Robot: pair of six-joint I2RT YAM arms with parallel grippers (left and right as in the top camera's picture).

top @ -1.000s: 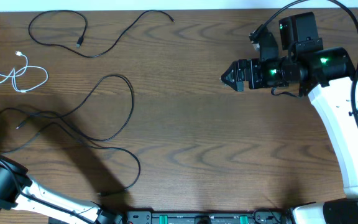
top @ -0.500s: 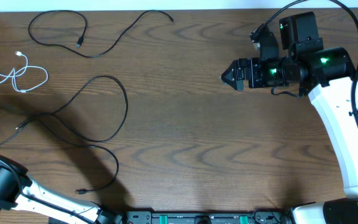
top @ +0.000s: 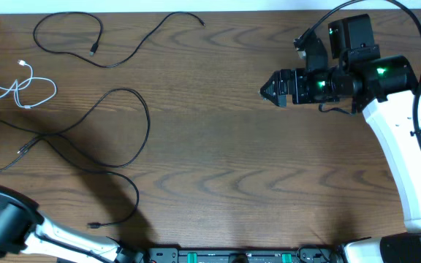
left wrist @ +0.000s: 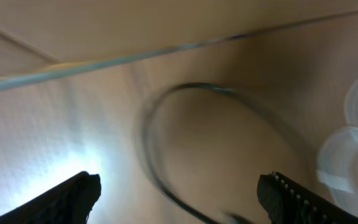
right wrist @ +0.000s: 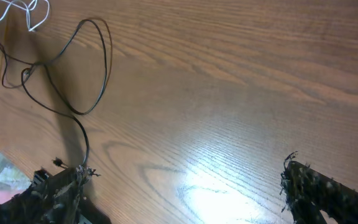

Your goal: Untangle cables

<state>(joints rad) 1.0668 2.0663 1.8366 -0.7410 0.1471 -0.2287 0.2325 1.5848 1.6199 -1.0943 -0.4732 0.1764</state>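
Brown wood-grain table [top: 232, 168], slight sheen, matt black cables [top: 148, 124], smooth white cable [top: 17, 86], glossy white plastic arm casing [top: 404, 161]

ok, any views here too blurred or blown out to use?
Left wrist: heavy motion blur, the dark cable is smeared into a soft loop, with bright glare lower left. Right wrist: sharp, with one glare patch on the table. Overhead: sharp, even light, broad shadow lower left.

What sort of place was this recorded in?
Probably a robotics lab workbench: a wood-grain table, a white robot arm, and loose black cables and a white cable spread on it.
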